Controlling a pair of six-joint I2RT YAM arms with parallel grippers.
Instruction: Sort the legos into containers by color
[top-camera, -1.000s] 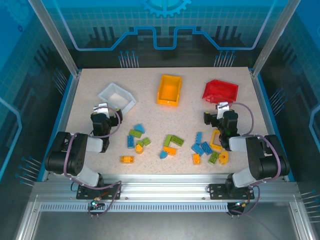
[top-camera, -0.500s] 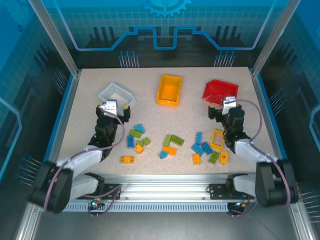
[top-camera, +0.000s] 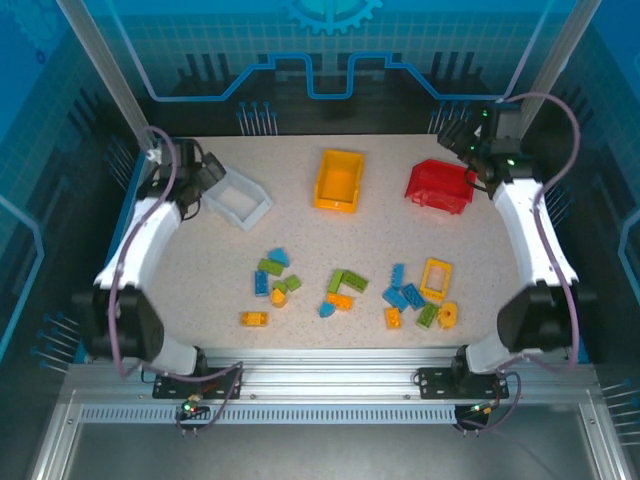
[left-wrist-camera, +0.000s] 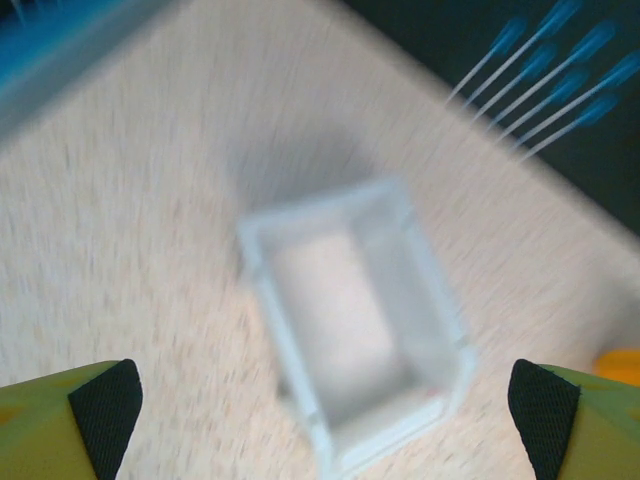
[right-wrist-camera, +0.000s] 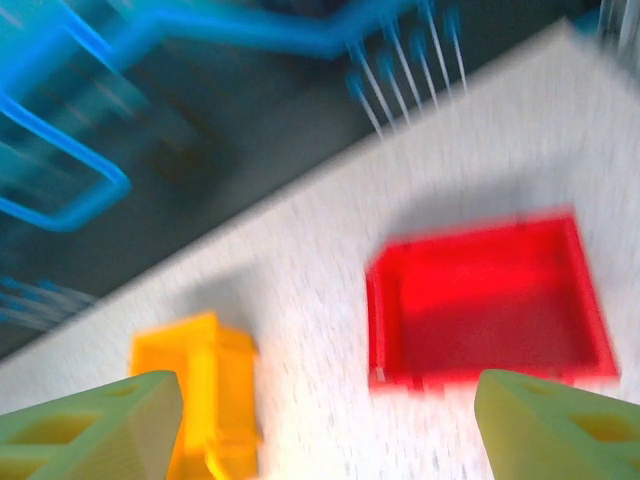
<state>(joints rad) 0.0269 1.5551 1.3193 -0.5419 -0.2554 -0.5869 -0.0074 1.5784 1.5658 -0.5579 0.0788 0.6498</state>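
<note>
A robotics lab work cell
We see a speckled table boxed in by an aluminium extrusion frame and blue panels printed with gear and circuit motifs, with a left arm and right arm bolted at its near edge.

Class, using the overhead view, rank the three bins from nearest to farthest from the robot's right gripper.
1. Red bin, back right, close beside the right gripper.
2. Yellow-orange bin, back centre.
3. White bin, back left, across the table.
</note>
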